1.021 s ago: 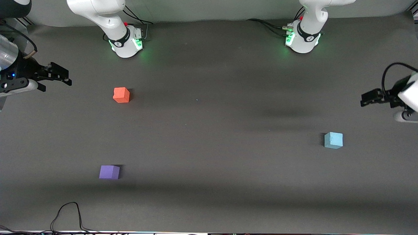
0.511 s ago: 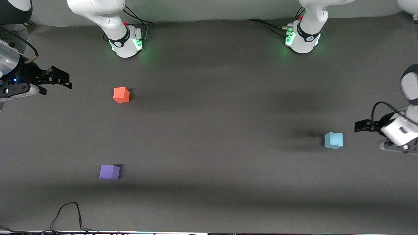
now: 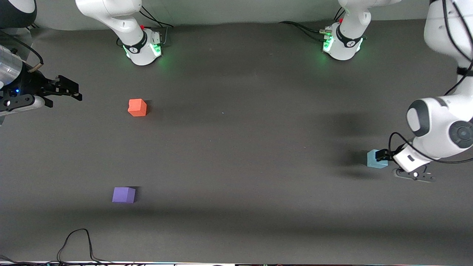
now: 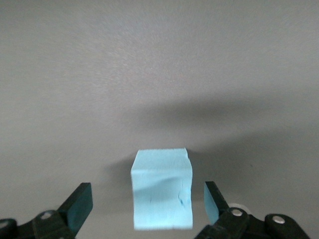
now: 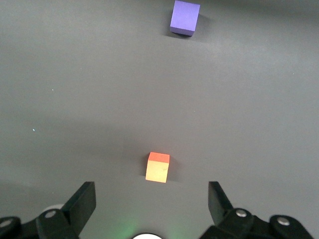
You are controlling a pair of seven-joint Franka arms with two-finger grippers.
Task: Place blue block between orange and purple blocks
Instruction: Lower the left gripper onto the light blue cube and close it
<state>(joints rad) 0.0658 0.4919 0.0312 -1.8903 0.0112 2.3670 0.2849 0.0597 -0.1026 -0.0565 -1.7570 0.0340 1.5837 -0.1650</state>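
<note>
The blue block (image 3: 374, 159) was light sky-blue, the orange block (image 3: 137, 107) orange-red, the purple block (image 3: 123, 194) violet; the table (image 3: 236, 155) was dark grey.

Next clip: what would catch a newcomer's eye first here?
Most striking is the left gripper at the blue block toward the left arm's end of the table, its open fingers still above the cube and not touching it. Next come the orange block and the purple block toward the right arm's end, purple nearer the front camera. The right gripper waits open by that end.
</note>
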